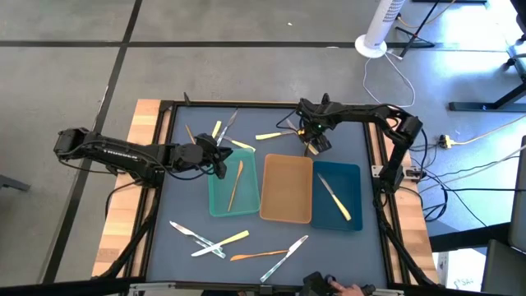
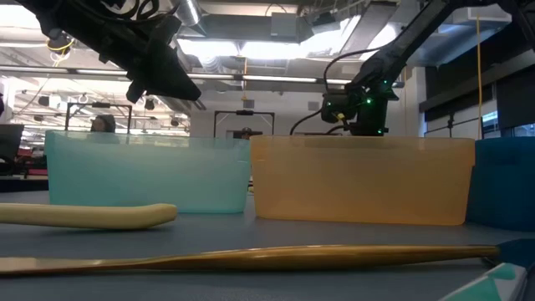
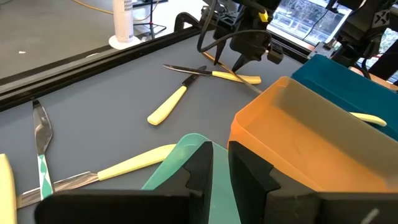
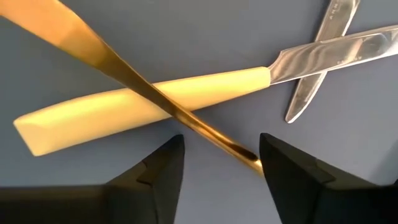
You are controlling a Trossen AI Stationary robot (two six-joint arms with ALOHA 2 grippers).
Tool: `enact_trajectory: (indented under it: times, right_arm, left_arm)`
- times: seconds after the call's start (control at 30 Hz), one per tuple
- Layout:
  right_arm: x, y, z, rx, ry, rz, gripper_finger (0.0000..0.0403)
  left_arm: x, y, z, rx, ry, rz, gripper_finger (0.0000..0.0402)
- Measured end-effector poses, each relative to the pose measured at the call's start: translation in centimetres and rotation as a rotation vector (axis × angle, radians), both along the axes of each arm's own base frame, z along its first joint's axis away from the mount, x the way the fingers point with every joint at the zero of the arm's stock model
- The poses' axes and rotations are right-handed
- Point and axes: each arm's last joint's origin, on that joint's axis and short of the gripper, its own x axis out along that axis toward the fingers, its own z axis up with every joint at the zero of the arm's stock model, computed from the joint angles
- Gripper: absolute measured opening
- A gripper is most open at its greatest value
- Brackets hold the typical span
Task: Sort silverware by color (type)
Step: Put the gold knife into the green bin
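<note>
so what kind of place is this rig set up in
Probably a robotics lab or workshop in a large open hall. The low view shows exposed ceiling ducts and strip lights behind the trays, the high view shows a bare concrete floor with loose cables, and two robot arms work at a framed table.
</note>
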Motion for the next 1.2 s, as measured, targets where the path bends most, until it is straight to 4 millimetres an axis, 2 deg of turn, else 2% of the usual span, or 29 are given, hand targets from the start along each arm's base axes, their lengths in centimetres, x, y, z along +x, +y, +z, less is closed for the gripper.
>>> enact_trajectory:
  times: [0.2, 0.4, 1.2]
  right_arm:
    - [-0.02, 0.09, -0.06, 0.02, -0.006, 0.004, 0.0146]
    - [-0.02, 0.11, -0.08, 0.026, -0.008, 0.005, 0.0125]
    - [-0.07, 0.18, -0.08, 0.038, -0.006, 0.006, 0.0119]
  left_arm:
    - [0.0, -0.01, 0.0, 0.0, 0.0, 0.0, 0.0046]
    - [0.0, -0.01, 0.0, 0.0, 0.0, -0.001, 0.0046]
    - [0.0, 0.0, 0.0, -0.001, 0.0, -0.001, 0.0046]
